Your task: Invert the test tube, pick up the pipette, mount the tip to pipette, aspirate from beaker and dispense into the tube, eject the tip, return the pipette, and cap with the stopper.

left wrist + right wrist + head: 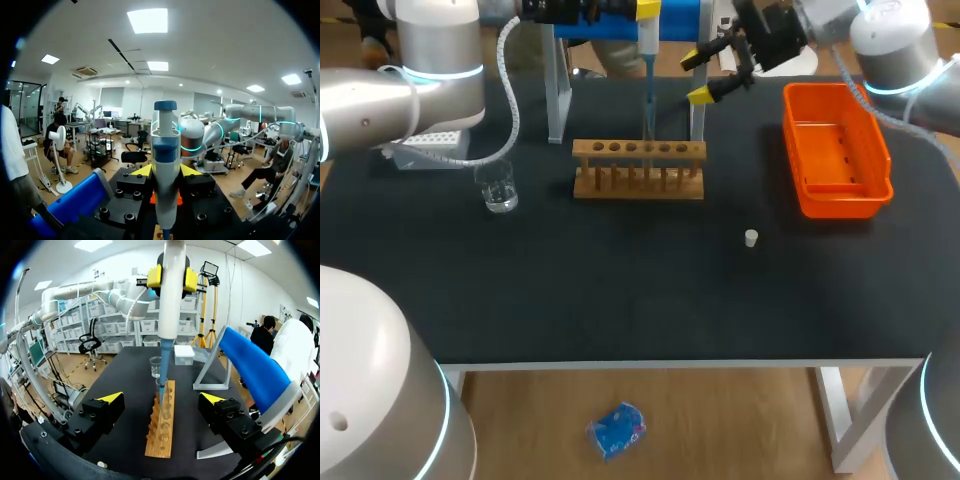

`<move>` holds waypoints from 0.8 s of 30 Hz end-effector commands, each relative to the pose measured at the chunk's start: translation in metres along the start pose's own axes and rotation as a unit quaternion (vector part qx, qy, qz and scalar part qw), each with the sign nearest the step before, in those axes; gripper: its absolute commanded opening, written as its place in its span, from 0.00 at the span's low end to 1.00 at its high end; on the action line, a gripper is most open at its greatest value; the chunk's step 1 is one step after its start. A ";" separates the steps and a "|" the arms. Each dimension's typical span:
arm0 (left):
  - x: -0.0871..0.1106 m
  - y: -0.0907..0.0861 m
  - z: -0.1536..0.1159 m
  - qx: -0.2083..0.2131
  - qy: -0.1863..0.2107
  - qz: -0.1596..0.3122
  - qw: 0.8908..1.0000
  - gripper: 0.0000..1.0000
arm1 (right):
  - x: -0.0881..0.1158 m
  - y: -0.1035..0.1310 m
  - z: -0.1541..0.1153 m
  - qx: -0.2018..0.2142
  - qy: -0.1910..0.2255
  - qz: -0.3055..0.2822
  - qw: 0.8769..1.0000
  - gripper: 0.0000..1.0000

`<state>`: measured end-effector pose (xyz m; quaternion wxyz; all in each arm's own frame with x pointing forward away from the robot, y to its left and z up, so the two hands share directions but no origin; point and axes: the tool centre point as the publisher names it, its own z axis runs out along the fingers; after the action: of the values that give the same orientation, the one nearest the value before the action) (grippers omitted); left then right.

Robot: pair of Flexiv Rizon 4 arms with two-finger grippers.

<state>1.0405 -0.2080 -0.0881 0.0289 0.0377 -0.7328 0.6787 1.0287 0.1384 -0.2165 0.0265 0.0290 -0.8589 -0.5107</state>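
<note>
My left gripper (166,172) is shut on the white and blue pipette (165,150) and holds it upright above the wooden tube rack (638,172). A blue tip (163,365) is on the pipette. Its lower end stands at the mouth of a test tube (159,386) in the rack's middle holes. My right gripper (713,77) hangs open and empty just behind and to the right of the rack, facing along its length. The glass beaker (500,189) stands left of the rack. The small white stopper (751,238) lies on the mat in front of the rack, to the right.
An orange bin (865,150) sits at the right. The white tip box (432,148) is at the back left under my left arm. The blue pipette stand (252,367) on grey legs rises behind the rack.
</note>
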 end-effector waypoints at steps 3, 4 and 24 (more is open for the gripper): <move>-0.001 0.000 0.000 -0.001 0.001 0.000 1.000 0.00 | 0.020 0.022 -0.042 0.002 -0.024 -0.019 1.000 1.00; -0.001 0.000 0.000 -0.001 0.001 0.000 1.000 0.00 | 0.021 0.028 -0.048 0.000 -0.027 -0.025 0.999 1.00; -0.001 0.000 0.000 -0.001 0.001 0.000 1.000 0.00 | 0.023 0.123 -0.099 -0.030 -0.032 -0.087 0.995 0.00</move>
<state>1.0405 -0.2079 -0.0881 0.0288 0.0378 -0.7328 0.6787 1.0079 0.1082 -0.0703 -0.0503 0.0820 -0.8369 -0.5388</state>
